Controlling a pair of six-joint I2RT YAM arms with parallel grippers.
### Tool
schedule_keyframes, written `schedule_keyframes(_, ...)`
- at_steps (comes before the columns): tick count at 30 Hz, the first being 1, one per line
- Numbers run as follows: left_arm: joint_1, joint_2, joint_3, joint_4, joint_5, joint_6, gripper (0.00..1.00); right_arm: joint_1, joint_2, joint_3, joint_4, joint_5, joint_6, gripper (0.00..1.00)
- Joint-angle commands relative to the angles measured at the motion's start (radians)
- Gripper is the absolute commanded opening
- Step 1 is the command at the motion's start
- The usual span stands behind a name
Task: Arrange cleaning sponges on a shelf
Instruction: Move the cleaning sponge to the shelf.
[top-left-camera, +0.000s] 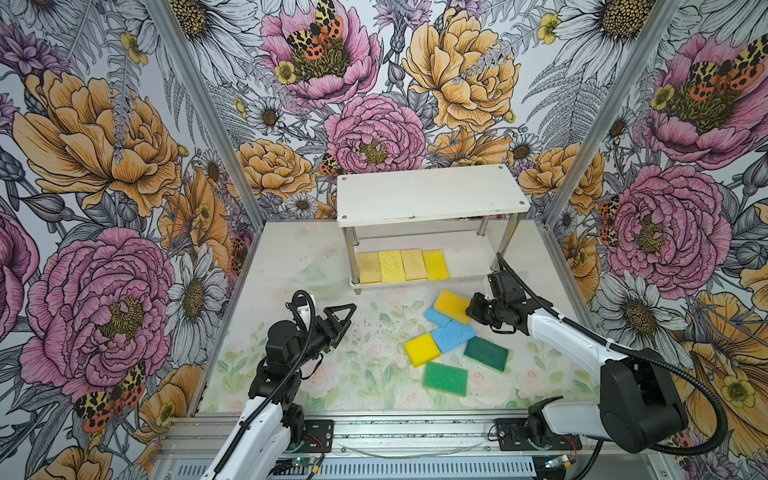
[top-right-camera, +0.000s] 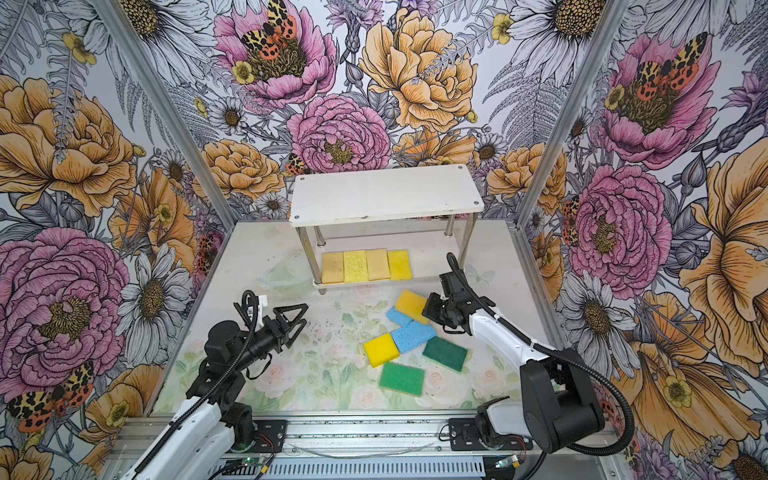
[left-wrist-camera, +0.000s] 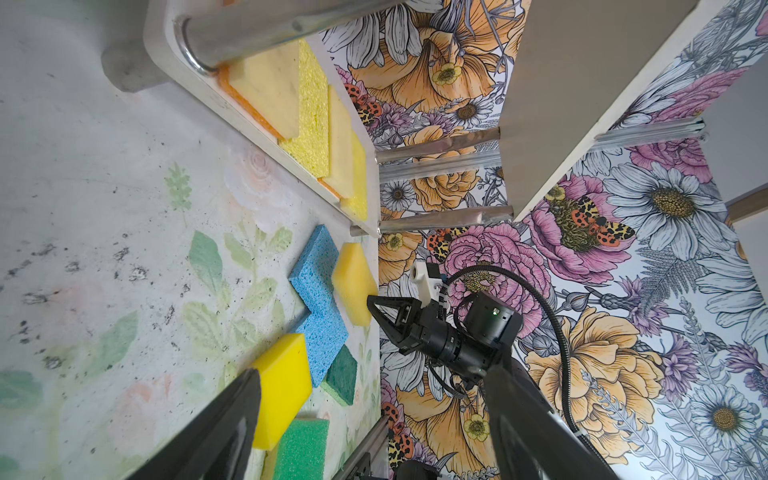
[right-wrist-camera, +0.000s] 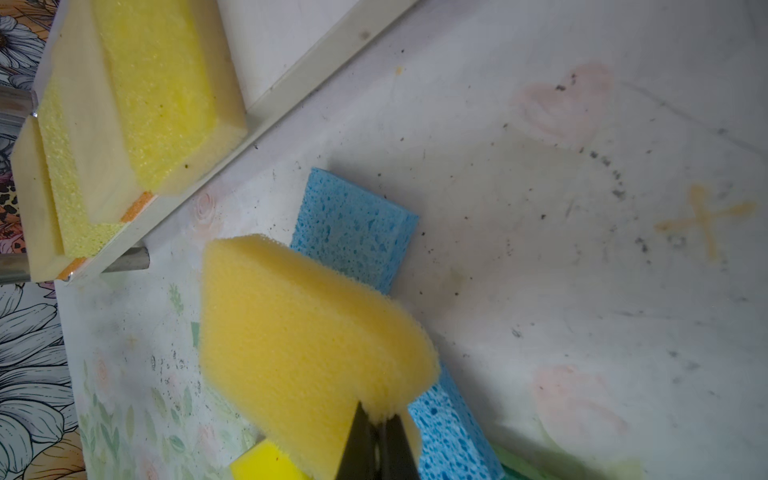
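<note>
Jaws of the left gripper (top-left-camera: 350, 316) stand spread and hold nothing at about 8 o'clock on the table (top-left-camera: 291, 266), aimed toward 2 o'clock, and we see open floral surface on every side of them. Moving right, the shelf (top-left-camera: 432, 195) stands at 12 o'clock by the back wall. On its lower board a row of four yellow and tan sponges (top-left-camera: 403, 266) lies side by side, long edges touching, starting beside the front-left post and leaving bare board at the row's 3 o'clock end. Past the shelf's front edge, toward 5 o'clock, the loose sponges cluster. A yellow sponge (top-left-camera: 422, 350) meets the corner of a light blue sponge (top-left-camera: 455, 336). A brighter green sponge (top-left-camera: 445, 379) lies near the yellow one's 5 o'clock side, and a dark green sponge (top-left-camera: 486, 353) lies just beside the blue one at 4 o'clock. A second light blue sponge (top-left-camera: 438, 318) pokes out at 11 o'clock, partly covered. Above it the right gripper (right-wrist-camera: 376, 415) pinches one edge of an orange-yellow sponge (top-left-camera: 451, 305), which is tilted and points toward the shelf. We cannot tell whether its low edge touches the blue.
</note>
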Motion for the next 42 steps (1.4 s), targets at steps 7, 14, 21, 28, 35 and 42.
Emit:
schedule_keyframes(7,0.027,-0.033,-0.02,-0.027,0.019,0.009,0.86,0.009,0.093,0.105,0.053,0.032,-0.013,0.0)
schedule_keyframes(14,0.056,-0.056,-0.024,-0.05,0.038,0.008,0.85,0.009,0.159,0.18,0.054,0.035,-0.03,0.0)
schedule_keyframes(21,0.082,-0.075,-0.034,-0.065,0.057,0.006,0.85,0.007,0.201,0.202,0.055,0.033,-0.042,0.0)
schedule_keyframes(28,0.088,-0.079,-0.033,-0.064,0.063,0.003,0.85,0.01,0.1,0.13,0.054,0.018,-0.009,0.0)
schedule_keyframes(35,0.047,-0.076,-0.018,-0.043,0.045,0.0,0.86,0.041,-0.144,-0.008,0.053,-0.066,0.092,0.0)
schedule_keyframes(42,-0.276,0.008,0.001,0.097,-0.225,0.005,0.88,0.2,-0.256,0.001,0.084,-0.041,0.244,0.0)
